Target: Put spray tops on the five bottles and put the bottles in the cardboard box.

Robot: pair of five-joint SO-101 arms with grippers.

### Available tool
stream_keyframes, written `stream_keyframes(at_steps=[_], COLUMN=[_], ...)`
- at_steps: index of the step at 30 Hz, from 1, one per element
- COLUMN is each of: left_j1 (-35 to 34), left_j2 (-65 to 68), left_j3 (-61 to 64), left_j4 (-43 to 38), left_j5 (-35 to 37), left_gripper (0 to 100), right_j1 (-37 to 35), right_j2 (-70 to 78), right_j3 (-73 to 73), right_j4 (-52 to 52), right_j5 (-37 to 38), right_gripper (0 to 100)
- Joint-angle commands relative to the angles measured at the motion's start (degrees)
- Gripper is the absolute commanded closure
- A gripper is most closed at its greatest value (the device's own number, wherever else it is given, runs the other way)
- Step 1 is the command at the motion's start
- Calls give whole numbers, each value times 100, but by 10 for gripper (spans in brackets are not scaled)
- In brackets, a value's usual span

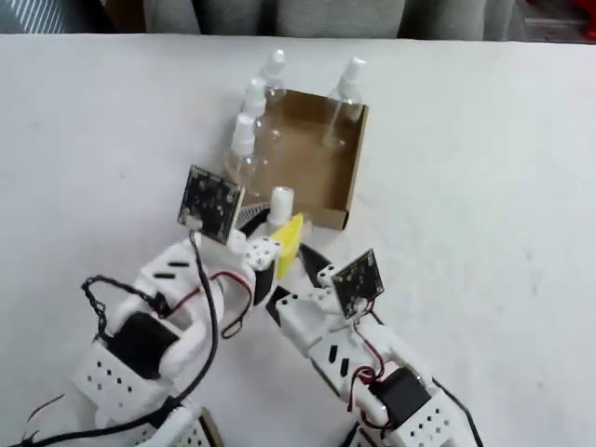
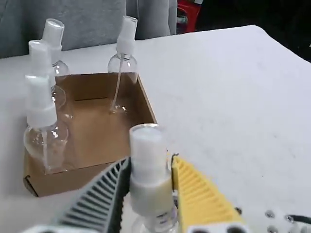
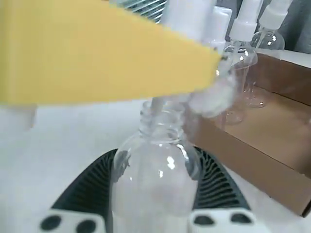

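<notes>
Left hand (image 2: 149,164) clenched on a spray top (image 2: 147,143), its tube entering the neck of the open bottle (image 3: 153,194), right hand (image 3: 155,160) grasping that bottle just beside the cardboard box (image 1: 356,168), four topped bottles (image 1: 244,149) upright inside, white worktop (image 1: 484,186).

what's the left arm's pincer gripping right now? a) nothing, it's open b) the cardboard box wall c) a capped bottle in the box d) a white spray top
d: the left pincer is shut on the white plastic spray top, held over the neck of the clear plastic bottle gripped by the right pincer.
</notes>
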Motion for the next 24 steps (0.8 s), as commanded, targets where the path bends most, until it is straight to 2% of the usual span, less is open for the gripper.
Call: stream_keyframes(at_steps=[1, 6, 18, 24], left_j1=[92, 198, 207, 347], left_j2=[-523, -927, -2273, -2976], left_j3=[633, 1398, 2207, 2347], left_j4=[-659, -1582, -1556, -1029], left_j5=[9, 9, 18, -123], left_gripper=[980, 980, 980, 979], right_j1=[31, 40, 163, 224], right_j2=[-4, -4, -40, -40], right_j3=[53, 53, 53, 53], right_j4=[13, 13, 13, 4], right_j5=[-44, -44, -44, -44], right_gripper=[983, 983, 983, 983])
